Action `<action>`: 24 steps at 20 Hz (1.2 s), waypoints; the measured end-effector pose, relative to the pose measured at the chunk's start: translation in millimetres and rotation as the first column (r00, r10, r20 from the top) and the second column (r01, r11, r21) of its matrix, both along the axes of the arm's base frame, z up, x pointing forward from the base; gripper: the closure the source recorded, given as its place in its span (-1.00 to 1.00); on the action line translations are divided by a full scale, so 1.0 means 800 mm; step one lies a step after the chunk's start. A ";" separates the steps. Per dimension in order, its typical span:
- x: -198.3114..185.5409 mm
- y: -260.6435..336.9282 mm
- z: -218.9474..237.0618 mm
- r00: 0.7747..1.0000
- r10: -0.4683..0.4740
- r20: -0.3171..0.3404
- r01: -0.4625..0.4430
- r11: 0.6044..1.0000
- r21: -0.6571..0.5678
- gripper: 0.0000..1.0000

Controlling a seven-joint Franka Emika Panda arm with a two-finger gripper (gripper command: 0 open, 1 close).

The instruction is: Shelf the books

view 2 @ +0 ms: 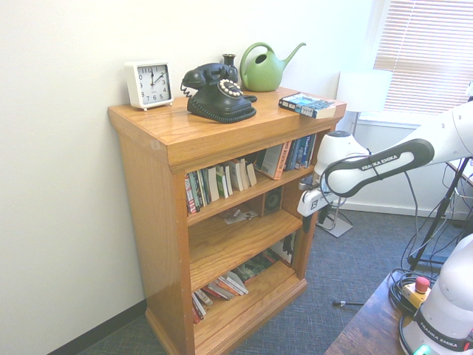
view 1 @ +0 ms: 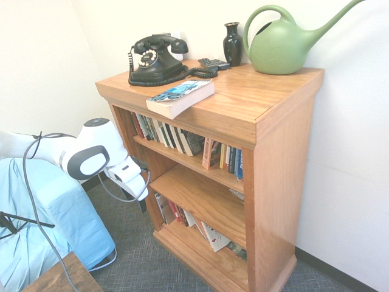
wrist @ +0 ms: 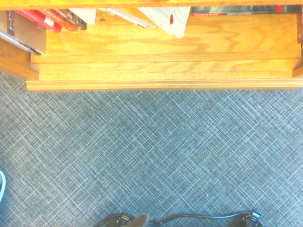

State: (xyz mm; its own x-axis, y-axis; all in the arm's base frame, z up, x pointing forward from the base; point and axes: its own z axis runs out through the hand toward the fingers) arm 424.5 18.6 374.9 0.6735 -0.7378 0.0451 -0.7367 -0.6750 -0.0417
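While the gripper (view 2: 307, 214) hangs open and empty beside the bookcase (view 1: 285, 152), we judge the paperback (view 1: 180, 97) stiff, fairly heavy; grip its overhanging edge.

white arm (view 1: 91, 155), jaws open, downward
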 end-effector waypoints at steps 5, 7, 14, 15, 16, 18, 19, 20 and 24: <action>-0.005 -0.033 0.002 1.000 -0.018 0.003 0.018 0.997 -0.069 -1.00; -0.012 -0.064 0.021 0.999 -0.033 0.032 0.037 0.990 -0.137 -1.00; -0.066 -0.096 0.180 0.993 -0.018 0.116 0.072 0.874 -0.480 -1.00; -0.071 -0.094 0.208 0.992 -0.011 0.128 0.078 0.845 -0.530 -1.00; -0.073 -0.090 0.232 0.990 0.000 0.138 0.080 0.813 -0.577 -1.00; -0.071 -0.081 0.267 0.990 0.014 0.137 0.082 0.740 -0.668 -1.00; -0.066 -0.076 0.281 0.991 0.015 0.131 0.083 0.701 -0.709 -1.00; -0.059 -0.068 0.293 0.993 0.013 0.119 0.081 0.659 -0.748 -1.00; -0.023 -0.027 0.322 0.998 -0.017 0.056 0.057 0.512 -0.857 -1.00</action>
State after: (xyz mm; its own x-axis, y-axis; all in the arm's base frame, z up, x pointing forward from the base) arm 406.4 -2.9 632.4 0.6295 -0.3503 0.6936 -0.7734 -0.3684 0.5159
